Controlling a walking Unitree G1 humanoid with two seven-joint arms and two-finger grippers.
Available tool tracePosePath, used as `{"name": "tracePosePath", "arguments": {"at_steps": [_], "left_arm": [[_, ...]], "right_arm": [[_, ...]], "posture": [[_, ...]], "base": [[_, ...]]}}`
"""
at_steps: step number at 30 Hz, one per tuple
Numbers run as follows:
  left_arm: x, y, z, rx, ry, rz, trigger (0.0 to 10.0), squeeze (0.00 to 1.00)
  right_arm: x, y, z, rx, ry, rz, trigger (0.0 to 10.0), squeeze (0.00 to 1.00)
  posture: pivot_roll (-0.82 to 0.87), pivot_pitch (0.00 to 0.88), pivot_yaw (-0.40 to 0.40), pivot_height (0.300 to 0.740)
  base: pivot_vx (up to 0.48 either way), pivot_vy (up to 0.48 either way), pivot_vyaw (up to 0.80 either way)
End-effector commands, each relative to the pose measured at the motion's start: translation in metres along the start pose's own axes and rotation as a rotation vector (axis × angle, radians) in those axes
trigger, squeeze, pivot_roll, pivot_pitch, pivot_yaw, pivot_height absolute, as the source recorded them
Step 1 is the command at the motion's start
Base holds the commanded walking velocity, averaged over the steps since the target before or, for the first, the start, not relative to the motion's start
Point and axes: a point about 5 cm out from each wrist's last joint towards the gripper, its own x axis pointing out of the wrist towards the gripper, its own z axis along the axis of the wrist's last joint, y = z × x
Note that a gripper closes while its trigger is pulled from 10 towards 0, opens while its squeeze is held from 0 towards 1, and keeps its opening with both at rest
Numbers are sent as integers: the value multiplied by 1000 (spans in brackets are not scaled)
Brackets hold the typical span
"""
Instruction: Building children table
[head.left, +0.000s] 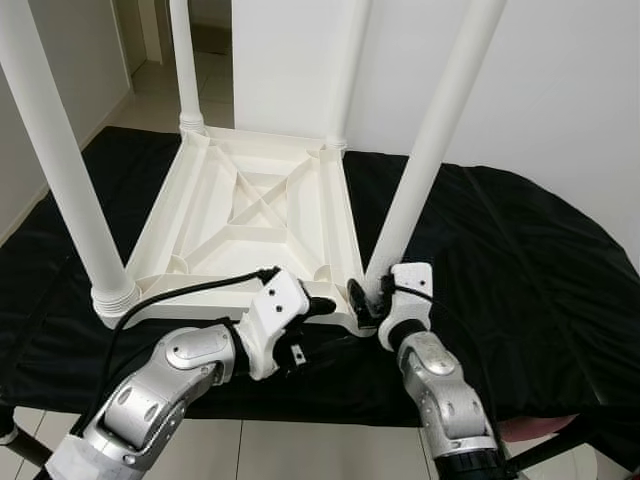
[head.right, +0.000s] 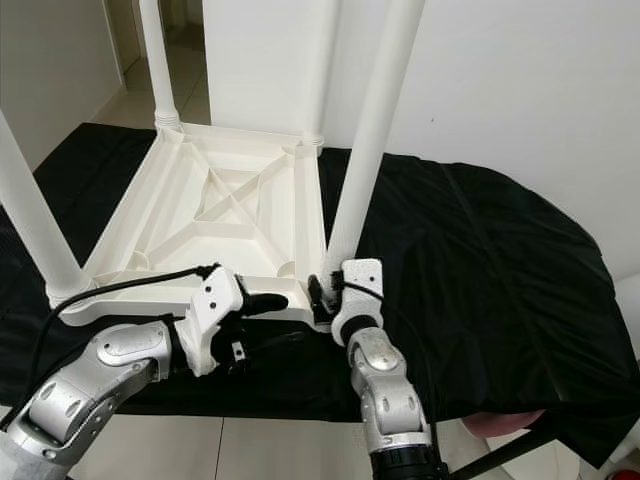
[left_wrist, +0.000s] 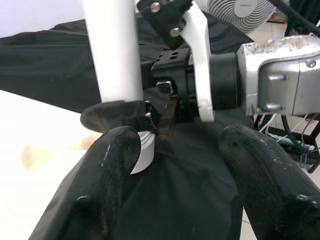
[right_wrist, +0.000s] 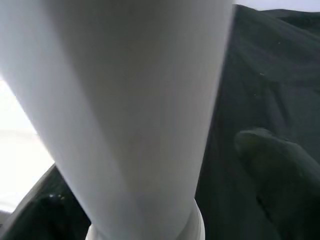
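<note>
A white plastic children's table (head.left: 250, 200) lies upside down on a black cloth (head.left: 520, 260), its legs pointing up. My right gripper (head.left: 368, 298) straddles the base of the near right leg (head.left: 430, 150) where it enters the corner socket. In the right wrist view that leg (right_wrist: 130, 100) stands between the fingers (right_wrist: 280, 170), and a strip of cloth shows between one finger and the leg, so the gripper is open. My left gripper (head.left: 320, 305) lies at the table's front edge just left of that corner, open and holding nothing. Its fingers (left_wrist: 107, 170) point at the leg and the right gripper.
Three more legs stand up: near left (head.left: 60, 170), far left (head.left: 183, 60), far right (head.left: 350, 70). A white wall (head.left: 560, 90) rises behind the cloth, and a doorway (head.left: 150, 50) opens at the far left. A fan (left_wrist: 240, 12) and cables stand beyond the cloth's edge.
</note>
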Motion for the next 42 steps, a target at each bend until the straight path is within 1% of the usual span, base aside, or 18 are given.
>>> {"name": "tracePosePath", "arguments": {"at_steps": [1, 2, 3, 4, 5, 7, 8, 9, 10, 11, 13, 18, 21, 31, 32, 34, 35, 42], "left_arm": [[1, 1, 2, 19, -8, 6, 10000, 0], [1, 1, 2, 19, -8, 6, 10000, 0], [1, 1, 3, 21, -12, 7, 10000, 0], [1, 1, 3, 21, -12, 7, 10000, 0], [1, 2, 3, 23, -14, 8, 10000, 0], [1, 2, 3, 23, -14, 8, 10000, 0], [1, 2, 3, 26, -16, 7, 10000, 0], [1, 2, 3, 26, -16, 7, 10000, 0], [1, 2, 4, 31, -17, 3, 10000, 0], [1, 2, 5, 32, -18, 1, 10000, 0], [1, 2, 5, 33, -18, 0, 10000, 0], [1, 1, 5, 38, -15, -9, 10000, 0], [1, 0, 6, 40, -14, -16, 10000, 0], [0, -1, 6, 40, -11, -19, 10000, 0], [-1, -2, 5, 38, -9, -17, 10000, 0], [-1, -3, 5, 37, -8, -17, 10000, 0], [-1, -3, 5, 36, -8, -17, 10000, 0], [-1, -5, 4, 33, -6, -24, 10000, 0]], "right_arm": [[-1, -16, 9, -19, -24, 14, 10000, 1000], [-1, -16, 9, -19, -24, 14, 10000, 1000], [-1, -21, 11, -26, -27, 87, 10000, 694], [-1, -21, 11, -26, -27, 87, 10000, 694], [0, -25, 12, -41, -27, 130, 10000, 294], [0, -25, 12, -41, -27, 130, 10000, 294], [-1, -26, 13, -68, -32, 191, 10000, 0], [-1, -26, 13, -68, -32, 191, 10000, 0], [0, -27, 16, -133, -47, 358, 10000, 0], [1, -27, 16, -146, -50, 414, 10000, 0], [1, -27, 16, -150, -51, 442, 10000, 0], [6, -26, 13, -191, -20, 627, 10000, 0], [11, -26, 9, -234, 12, 689, 10000, 0], [21, -23, -4, -215, 76, 773, 10000, 0], [21, -23, -8, -208, 80, 779, 4353, 0], [21, -23, -10, -207, 81, 780, 4353, 0], [20, -23, -11, -203, 80, 786, 0, 0], [15, -25, -14, -147, 65, 772, 0, 0]], "posture": [[3, 0, -106, 740], [3, 0, -106, 740], [3, 0, -107, 740], [3, 0, -107, 740], [3, 0, -106, 740], [3, 0, -106, 740], [4, 0, -106, 740], [4, 0, -106, 740], [5, 0, -100, 740], [5, 0, -100, 740], [5, 0, -100, 740], [12, 0, -91, 740], [15, 0, -89, 740], [27, 0, -92, 740], [37, 0, -98, 740], [37, 0, -98, 740], [37, 0, -101, 740], [31, 0, -101, 740]], "base": [[0, 0, 0], [0, 0, 0], [0, 0, 0], [0, 0, 0], [0, 0, 0], [0, 0, 0], [0, 0, 0], [0, 0, 0], [0, 0, 0], [0, 0, 0], [0, 0, 0], [0, 0, 0], [0, 0, 0], [0, 0, 0], [0, 0, 0], [0, 0, 0], [0, 0, 0], [0, 0, 0]]}}
